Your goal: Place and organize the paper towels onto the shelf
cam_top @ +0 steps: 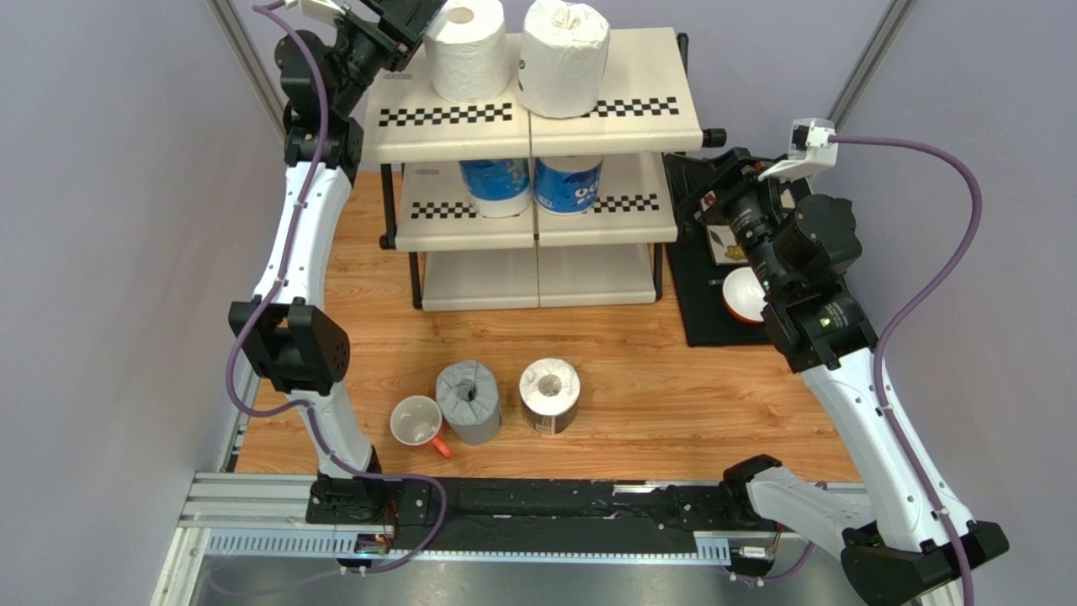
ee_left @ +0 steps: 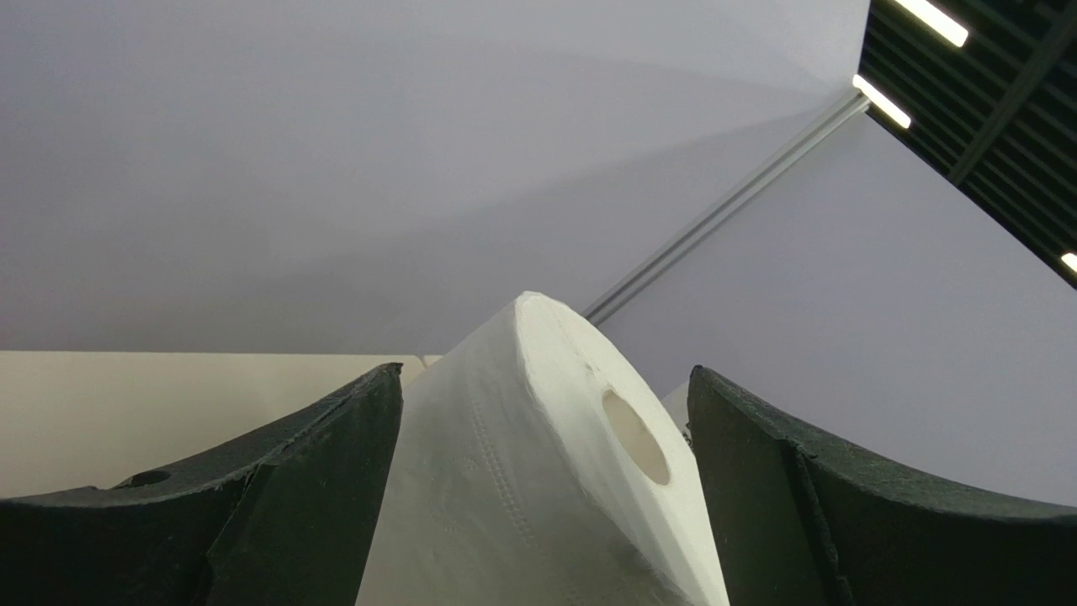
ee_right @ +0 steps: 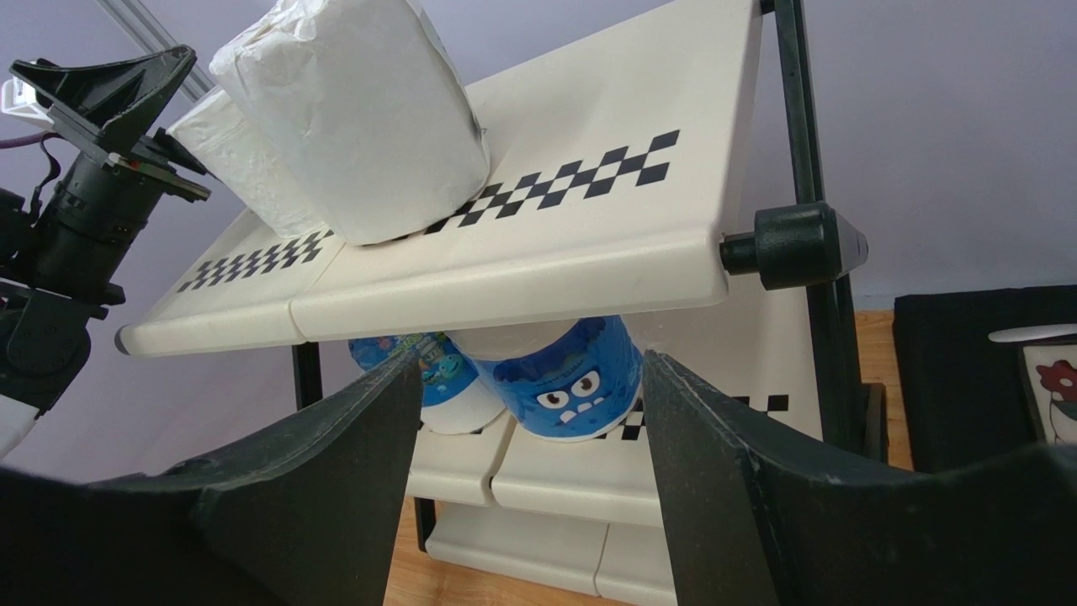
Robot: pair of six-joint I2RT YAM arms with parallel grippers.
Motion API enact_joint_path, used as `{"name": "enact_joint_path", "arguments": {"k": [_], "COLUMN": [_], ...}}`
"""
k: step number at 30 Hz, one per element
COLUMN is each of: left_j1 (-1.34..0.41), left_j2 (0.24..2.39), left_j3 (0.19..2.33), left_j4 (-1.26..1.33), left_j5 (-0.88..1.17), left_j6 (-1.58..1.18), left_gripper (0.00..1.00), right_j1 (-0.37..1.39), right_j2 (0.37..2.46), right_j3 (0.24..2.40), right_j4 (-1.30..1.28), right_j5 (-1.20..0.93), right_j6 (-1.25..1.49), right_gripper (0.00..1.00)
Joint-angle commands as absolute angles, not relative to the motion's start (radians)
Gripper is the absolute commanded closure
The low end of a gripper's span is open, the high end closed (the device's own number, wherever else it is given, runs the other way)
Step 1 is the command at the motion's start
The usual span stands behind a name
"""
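Note:
The shelf [cam_top: 657, 89] stands at the back of the table. Two white paper towel rolls [cam_top: 468, 48] [cam_top: 565, 53] stand upright on its top tier. Two blue-printed rolls [cam_top: 496, 183] [cam_top: 566, 183] stand on the middle tier. A grey roll [cam_top: 469, 400] and a dark-wrapped roll [cam_top: 550, 394] stand on the table in front. My left gripper [cam_top: 424, 19] is open around the left white roll [ee_left: 544, 505], with a small gap at its right finger [ee_left: 809, 505]. My right gripper [cam_top: 711, 192] is open and empty to the right of the shelf [ee_right: 607, 240], facing the blue rolls [ee_right: 569, 379].
A white mug with an orange handle [cam_top: 417, 423] lies beside the grey roll. A black mat [cam_top: 702, 316] with a tile and a small white dish [cam_top: 743, 294] lies right of the shelf, under my right arm. The shelf's bottom tier [cam_top: 537, 278] holds nothing visible.

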State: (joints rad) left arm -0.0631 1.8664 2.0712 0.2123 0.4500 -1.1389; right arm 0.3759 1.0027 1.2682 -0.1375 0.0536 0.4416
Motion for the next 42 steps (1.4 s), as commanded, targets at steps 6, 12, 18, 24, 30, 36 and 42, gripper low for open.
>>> {"name": "enact_joint_path", "arguments": {"k": [6, 12, 18, 24, 30, 36, 42], "left_j1": [-0.060, -0.075, -0.097, -0.113, -0.117, -0.120, -0.120], "left_j2": [1.852, 1.842, 1.829, 1.802, 1.763, 1.746, 1.741], "left_j3": [2.095, 2.074, 2.063, 2.045, 1.999, 1.971, 1.967], "left_j4": [0.302, 0.325, 0.324, 0.302, 0.295, 0.296, 0.293], "left_j5": [0.552, 0.571, 0.589, 0.598, 0.598, 0.601, 0.603], "left_j6": [-1.204, -1.218, -1.207, -1.186, -1.169, -1.163, -1.160], "left_gripper": [0.09, 0.09, 0.09, 0.09, 0.09, 0.09, 0.08], "right_j1": [0.370, 0.368, 0.367, 0.365, 0.364, 0.359, 0.360], "right_j2": [1.005, 1.005, 0.999, 0.989, 0.983, 0.979, 0.977], "right_j3": [1.261, 1.252, 1.244, 1.238, 1.232, 1.227, 1.230], "right_j4": [-0.101, -0.101, -0.101, -0.104, -0.106, -0.107, -0.109], "right_j5": [0.032, 0.032, 0.034, 0.035, 0.031, 0.031, 0.032], "right_j6": [0.465, 0.471, 0.471, 0.471, 0.479, 0.480, 0.479], "right_gripper": [0.32, 0.32, 0.32, 0.32, 0.32, 0.32, 0.32]}}
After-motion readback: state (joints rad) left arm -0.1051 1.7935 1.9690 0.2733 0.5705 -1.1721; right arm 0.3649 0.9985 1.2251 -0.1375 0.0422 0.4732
